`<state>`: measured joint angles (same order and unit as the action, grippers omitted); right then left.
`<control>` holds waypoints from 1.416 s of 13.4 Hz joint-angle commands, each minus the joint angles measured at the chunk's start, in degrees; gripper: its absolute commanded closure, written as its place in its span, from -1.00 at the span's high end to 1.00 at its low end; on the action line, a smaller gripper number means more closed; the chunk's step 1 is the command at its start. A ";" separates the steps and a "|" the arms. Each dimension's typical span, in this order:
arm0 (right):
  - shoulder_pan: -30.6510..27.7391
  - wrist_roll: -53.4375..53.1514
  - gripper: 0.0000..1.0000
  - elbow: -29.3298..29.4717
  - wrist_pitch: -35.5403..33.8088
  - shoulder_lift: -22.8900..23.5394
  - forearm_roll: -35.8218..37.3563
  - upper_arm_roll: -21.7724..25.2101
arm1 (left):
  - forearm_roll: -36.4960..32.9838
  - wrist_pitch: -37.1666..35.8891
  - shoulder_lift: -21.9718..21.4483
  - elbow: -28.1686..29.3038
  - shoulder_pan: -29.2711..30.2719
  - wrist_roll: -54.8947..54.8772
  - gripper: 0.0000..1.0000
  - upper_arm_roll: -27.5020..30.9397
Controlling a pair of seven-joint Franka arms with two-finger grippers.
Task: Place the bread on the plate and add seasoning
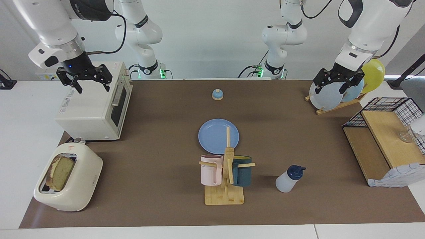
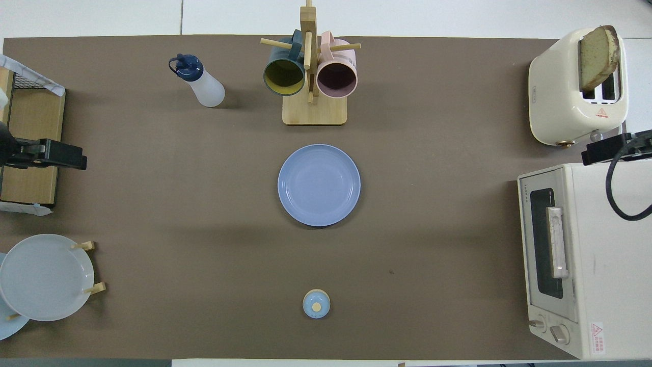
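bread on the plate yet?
No. The bread stands in the toaster, and the plate lies bare mid-table.

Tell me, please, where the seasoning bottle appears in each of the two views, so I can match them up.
Facing view: the seasoning bottle stands low in the picture, right of centre, beside the mug rack.
Overhead view: the seasoning bottle stands near the top, left of centre, beside the same mug rack.
Shared landmark: the blue plate lies mid-table, nearer to the robots than the rack.
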<state>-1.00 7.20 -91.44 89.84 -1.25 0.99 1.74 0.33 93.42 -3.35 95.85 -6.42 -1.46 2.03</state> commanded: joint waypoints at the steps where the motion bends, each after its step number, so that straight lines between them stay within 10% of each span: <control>1: -0.49 0.54 1.00 -0.40 0.77 -0.34 0.51 -0.86 | 0.64 -0.25 -1.22 1.18 0.18 0.40 1.00 0.08; 9: 0.03 2.65 1.00 -2.24 21.74 1.25 0.94 -0.52 | 0.64 -0.78 -1.31 1.35 -0.16 0.58 1.00 -0.01; 13: -2.51 2.65 1.00 1.07 35.03 10.70 0.07 -0.60 | 0.90 -0.26 -1.93 1.97 -1.65 0.58 1.00 -0.54; 19: -3.04 2.74 1.00 3.64 45.15 19.26 -0.11 -0.78 | 1.08 22.03 -7.98 18.19 -5.00 1.02 1.00 -0.54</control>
<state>-3.12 8.52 -90.30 134.76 16.49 1.02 1.54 0.63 108.00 -5.88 104.91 -10.30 -1.21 1.11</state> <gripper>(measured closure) 0.000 0.000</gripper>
